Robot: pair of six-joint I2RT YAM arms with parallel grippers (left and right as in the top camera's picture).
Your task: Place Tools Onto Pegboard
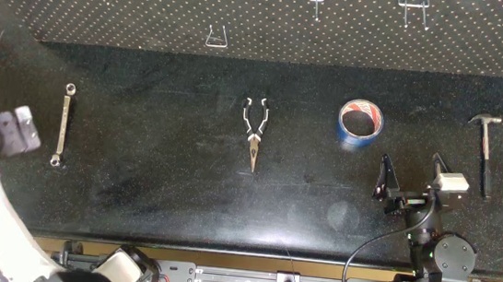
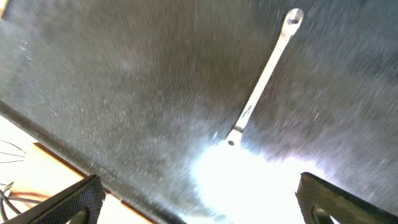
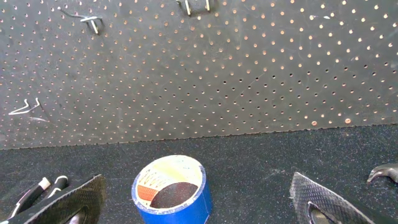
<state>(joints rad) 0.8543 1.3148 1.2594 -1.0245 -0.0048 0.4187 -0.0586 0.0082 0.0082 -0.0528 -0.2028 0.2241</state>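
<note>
I see my left gripper (image 2: pixel 199 186) spread wide beside the slim silver wrench (image 2: pixel 261 78), which lies flat at the left of the black mat (image 1: pixel 156 169); the right gripper (image 1: pixel 410 175) is spread too, near the blue tape roll (image 1: pixel 361 122)

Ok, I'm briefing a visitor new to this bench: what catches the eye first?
The bright blue roll of tape stands out on the black mat, right of centre, beyond the right end effector. A silver wrench lies far left, long-nosed metal pliers in the middle, a black-handled hammer far right. Behind runs the dark perforated pegboard, its wire hooks bare.
</note>
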